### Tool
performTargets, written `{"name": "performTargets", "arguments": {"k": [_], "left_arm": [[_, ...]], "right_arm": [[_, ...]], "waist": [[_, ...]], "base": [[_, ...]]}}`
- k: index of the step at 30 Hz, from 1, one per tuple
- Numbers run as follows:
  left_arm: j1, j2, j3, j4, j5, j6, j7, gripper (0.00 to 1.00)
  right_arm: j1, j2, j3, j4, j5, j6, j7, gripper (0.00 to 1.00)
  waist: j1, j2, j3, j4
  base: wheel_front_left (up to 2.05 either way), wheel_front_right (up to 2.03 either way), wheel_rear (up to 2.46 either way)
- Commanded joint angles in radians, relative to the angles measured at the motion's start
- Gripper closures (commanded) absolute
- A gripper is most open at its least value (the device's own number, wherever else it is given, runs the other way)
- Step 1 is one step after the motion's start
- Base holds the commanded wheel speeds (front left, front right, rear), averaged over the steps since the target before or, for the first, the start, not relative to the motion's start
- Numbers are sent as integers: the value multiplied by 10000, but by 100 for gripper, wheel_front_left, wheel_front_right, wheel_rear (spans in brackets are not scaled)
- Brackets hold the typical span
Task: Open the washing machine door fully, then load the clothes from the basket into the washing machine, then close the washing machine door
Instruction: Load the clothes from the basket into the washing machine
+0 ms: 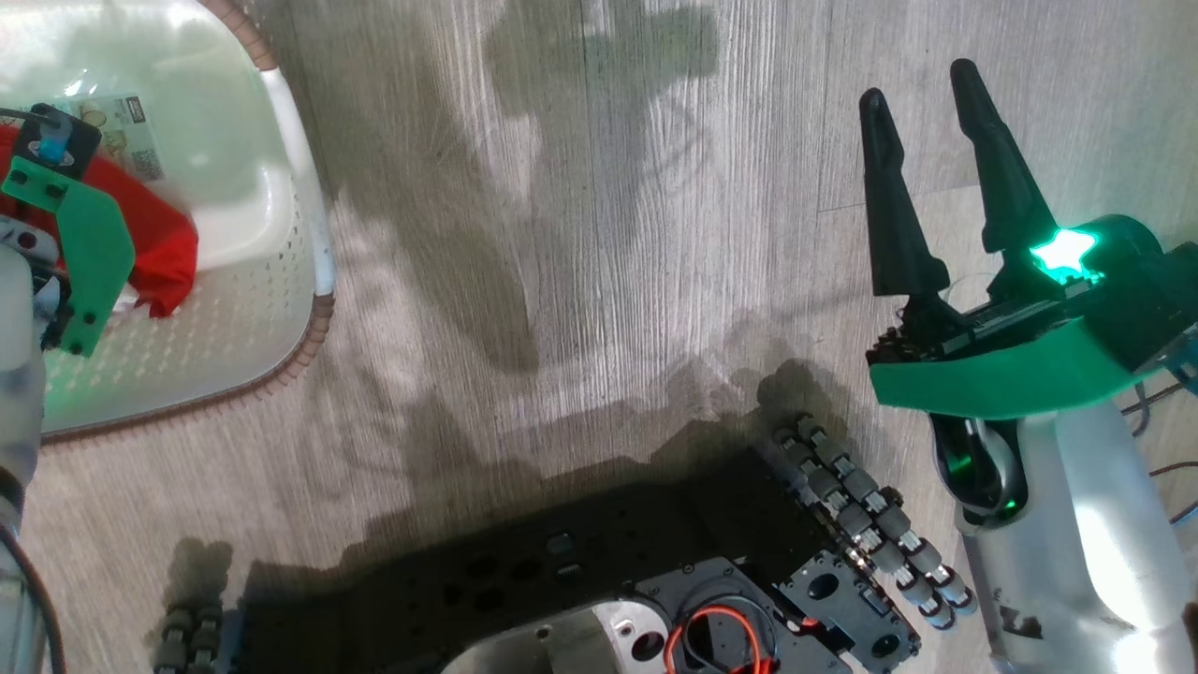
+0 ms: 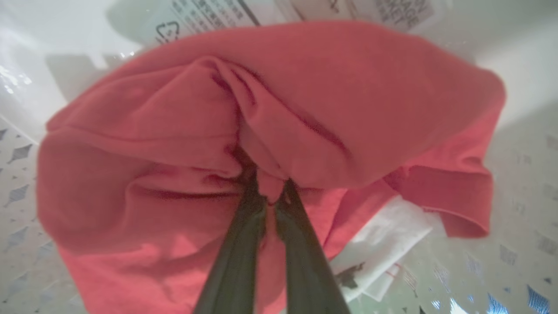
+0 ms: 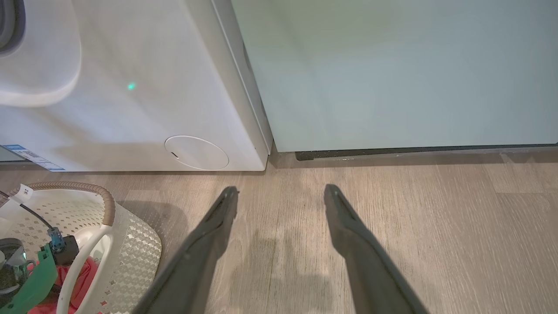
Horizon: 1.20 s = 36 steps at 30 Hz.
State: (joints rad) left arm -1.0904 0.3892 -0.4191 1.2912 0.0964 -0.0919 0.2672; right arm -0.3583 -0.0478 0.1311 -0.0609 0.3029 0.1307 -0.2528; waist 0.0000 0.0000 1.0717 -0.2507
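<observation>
clothes (image 2: 152, 131) pinched by left gripper (image 2: 271, 188) | inside basket (image 1: 257, 323) | right gripper (image 1: 918, 84) spread

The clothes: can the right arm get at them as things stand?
Probably not: the left gripper is shut on the clothes inside the basket, blocking the way; the right gripper hangs open over floor.

Grey wood-grain floor (image 1: 608, 234) (sunlit, shadow-streaked) meets pale teal cabinet (image 3: 392, 74).

A bit of the clothes (image 2: 174, 131) shows between the tips of the left hand (image 2: 270, 197).
</observation>
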Motion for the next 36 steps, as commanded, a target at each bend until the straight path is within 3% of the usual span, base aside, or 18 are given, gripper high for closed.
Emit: {"name": "performTargets", "arguments": {"k": [1,12,18,36], "left_arm": [[157,353,154,-9,-74,97,-11,100],[414,457,328,-7,-541,384,-573,100],[858,356,503,-7,-915,491,-1320,100],[2366,-270,968,-17,-1939,963,-4540,100]], "right_arm": [[482,-24,146,-281,-28,0,-90,0],[-50,-24,264,-112,213,0,-90,0],[-154,-24,153,130,260,0,-90,0],[321,-24,-245,706,-168,0,-90,0]], "waist": [[0,0,-13,-12],[0,0,-428,-331],[0,0,-1216,-340],[0,0,-4012,73]], "base": [[0,0,0],[0,0,0],[0,0,0],[0,0,0]]}}
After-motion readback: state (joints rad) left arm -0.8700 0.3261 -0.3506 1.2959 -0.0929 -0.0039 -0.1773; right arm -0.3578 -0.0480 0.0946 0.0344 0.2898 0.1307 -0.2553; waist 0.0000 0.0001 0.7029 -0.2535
